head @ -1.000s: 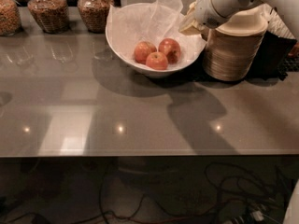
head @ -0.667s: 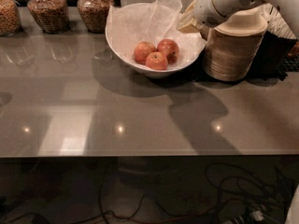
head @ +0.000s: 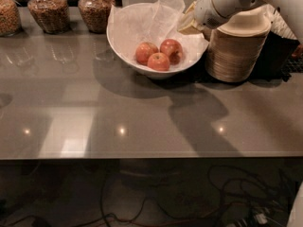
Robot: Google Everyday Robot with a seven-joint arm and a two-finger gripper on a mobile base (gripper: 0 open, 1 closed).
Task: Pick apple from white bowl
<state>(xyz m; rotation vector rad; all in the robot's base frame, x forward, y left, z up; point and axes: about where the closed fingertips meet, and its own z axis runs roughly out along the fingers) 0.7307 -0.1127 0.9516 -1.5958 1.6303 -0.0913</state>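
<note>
A large glossy white bowl [head: 124, 56] lined with crinkled white tissue paper stands at the back of the grey counter. Three red apples lie in it: one at the left [head: 145, 52], one in front [head: 158, 61], one at the right [head: 171, 48]. My gripper [head: 188, 23] hangs above the bowl's right rim, up and to the right of the apples and apart from them. The white arm reaches in from the upper right.
A tall stack of beige disposable bowls [head: 236, 51] stands right of the white bowl, under my arm. Three glass jars of dry food [head: 46, 7] line the back left edge. The grey counter [head: 118, 117] extends forward; cables lie on the floor below.
The gripper has begun to open over the bowl's right rim. The apples and bowl have not moved.
</note>
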